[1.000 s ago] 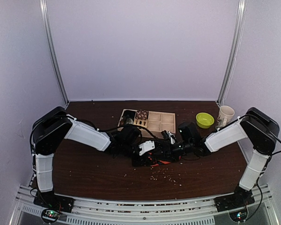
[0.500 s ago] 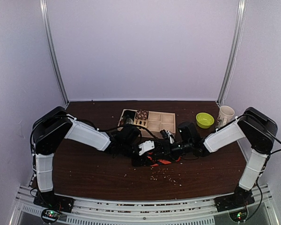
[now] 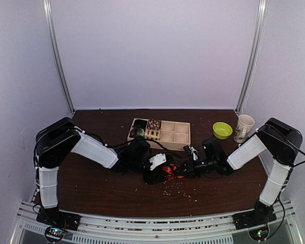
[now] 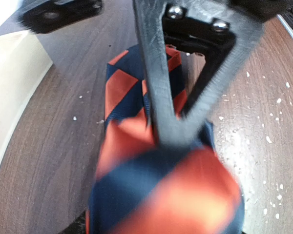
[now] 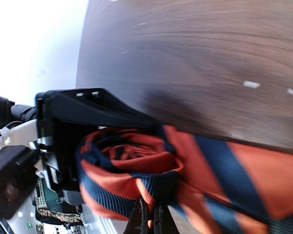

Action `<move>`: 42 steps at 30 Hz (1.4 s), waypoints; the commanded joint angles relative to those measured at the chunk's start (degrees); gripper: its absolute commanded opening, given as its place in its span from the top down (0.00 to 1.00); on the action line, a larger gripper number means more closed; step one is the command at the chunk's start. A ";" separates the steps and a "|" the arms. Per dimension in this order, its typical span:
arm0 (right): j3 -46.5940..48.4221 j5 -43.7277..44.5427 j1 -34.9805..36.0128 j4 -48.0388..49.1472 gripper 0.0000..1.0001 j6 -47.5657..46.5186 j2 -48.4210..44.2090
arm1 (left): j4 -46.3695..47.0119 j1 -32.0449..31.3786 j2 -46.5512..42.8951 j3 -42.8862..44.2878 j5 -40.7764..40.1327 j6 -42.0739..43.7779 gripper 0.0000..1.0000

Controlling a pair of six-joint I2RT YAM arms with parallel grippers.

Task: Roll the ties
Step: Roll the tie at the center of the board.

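Pulling back toward four o'clock, my right fingers (image 5: 139, 217) pinch the tie (image 5: 136, 161); my left fingers (image 4: 154, 73) are opening.

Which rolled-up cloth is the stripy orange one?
The tie in front of the wooden tray; the little rolls inside the tray are brown and dark.

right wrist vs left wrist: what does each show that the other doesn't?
Right wrist only: the spiral, rolled-up end of the red-orange and navy striped fabric necktie, seen end-on. Left wrist only: the side of the pale wooden tray. Both: the necktie's diagonal stripes, white crumbs and the dark wooden table.
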 commanded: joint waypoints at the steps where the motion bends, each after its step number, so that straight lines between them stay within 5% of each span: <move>1: -3.38 3.23 -2.51 -8.70 1.00 -2.33 1.92 | 10.50 -0.14 -2.04 -3.96 -0.19 -2.90 0.33; 10: -1.29 7.30 -3.83 -17.89 1.00 -8.17 0.79 | 26.90 -1.76 1.42 -5.99 1.08 -7.82 0.27; 18: -0.77 7.80 -3.83 -19.38 1.00 -8.75 1.21 | 31.42 -3.76 8.51 0.26 -0.15 -10.94 0.28; 21: -0.88 7.84 -3.84 -19.29 1.00 -8.62 0.51 | 28.30 -3.75 9.81 2.30 -0.33 -11.08 0.36; 25: -2.06 5.45 -4.07 -15.37 1.00 -7.38 -1.68 | 23.29 -3.48 9.44 1.75 -0.89 -9.30 0.59; 28: -3.34 5.07 -4.64 -12.78 0.86 -7.02 -7.66 | 19.89 -1.75 8.46 0.30 0.96 -8.80 0.69; 33: -0.04 4.04 -4.81 -16.17 0.66 -9.98 -13.34 | 14.85 -0.67 7.13 -1.05 4.02 -6.30 0.74; 42: 6.23 5.03 -4.08 -22.08 0.75 -13.30 -3.74 | 12.94 -0.36 7.62 -0.15 6.75 -5.38 0.75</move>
